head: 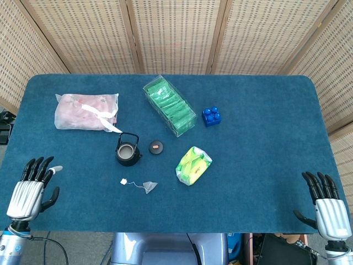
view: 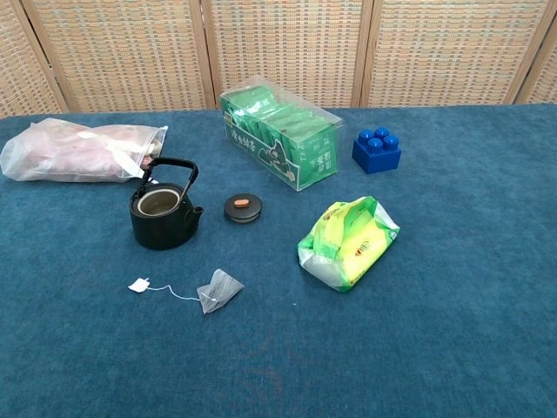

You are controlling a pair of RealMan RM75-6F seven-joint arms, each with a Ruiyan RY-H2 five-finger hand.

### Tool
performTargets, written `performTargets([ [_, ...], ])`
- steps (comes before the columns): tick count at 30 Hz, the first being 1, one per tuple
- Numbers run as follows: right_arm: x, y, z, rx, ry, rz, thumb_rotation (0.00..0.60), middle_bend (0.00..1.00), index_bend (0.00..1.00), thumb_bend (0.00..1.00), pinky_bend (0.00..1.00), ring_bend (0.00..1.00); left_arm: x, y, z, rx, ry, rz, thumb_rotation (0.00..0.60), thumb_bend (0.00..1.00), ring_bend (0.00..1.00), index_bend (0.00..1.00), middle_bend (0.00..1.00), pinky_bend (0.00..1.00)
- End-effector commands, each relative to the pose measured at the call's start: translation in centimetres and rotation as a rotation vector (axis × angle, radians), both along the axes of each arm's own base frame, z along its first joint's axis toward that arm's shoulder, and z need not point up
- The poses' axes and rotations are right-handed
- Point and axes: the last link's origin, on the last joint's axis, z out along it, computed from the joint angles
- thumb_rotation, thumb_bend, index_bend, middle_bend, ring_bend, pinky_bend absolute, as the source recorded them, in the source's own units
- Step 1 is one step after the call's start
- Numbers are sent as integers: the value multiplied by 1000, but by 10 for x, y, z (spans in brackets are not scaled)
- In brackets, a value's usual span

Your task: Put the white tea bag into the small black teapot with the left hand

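White, pyramid-shaped mesh tea bag (view: 218,289) lying on blue cloth-covered table (head: 259,138), just in front of small black cast-iron teapot (view: 164,212), lid (view: 243,207) off beside it. Nothing done yet: grasp, lift and drop all remaining. Left hand (head: 32,187) released, empty, at near-left edge; right hand (head: 326,207) likewise (fingers apart). Counted: one tea bag, one teapot, one lid.

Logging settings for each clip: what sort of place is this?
Likely a staged indoor tabletop workstation: a blue-carpeted table, woven screens behind it, and assorted props such as a teapot and toy block.
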Motion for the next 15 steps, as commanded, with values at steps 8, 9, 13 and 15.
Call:
performTargets([
  [8,-1,0,1,-3,1,-3,600,193,115,85,100,34,9,12,-13,-91,29,-51,600,467,155,252,201,221],
  [9,-1,0,1,-2,1,-2,600,193,115,85,100,34,11,14,-15,-101,38,-66,600,467,161,252,210,236],
  [13,-1,0,0,-1,0,-1,600,193,115,85,100,34,16,22,-23,-137,53,-91,600,462,218,252,281,278],
  [15,-1,0,0,-1,0,-2,600,193,115,85,100,34,20,27,-30,-168,60,-109,600,451,269,252,319,358],
])
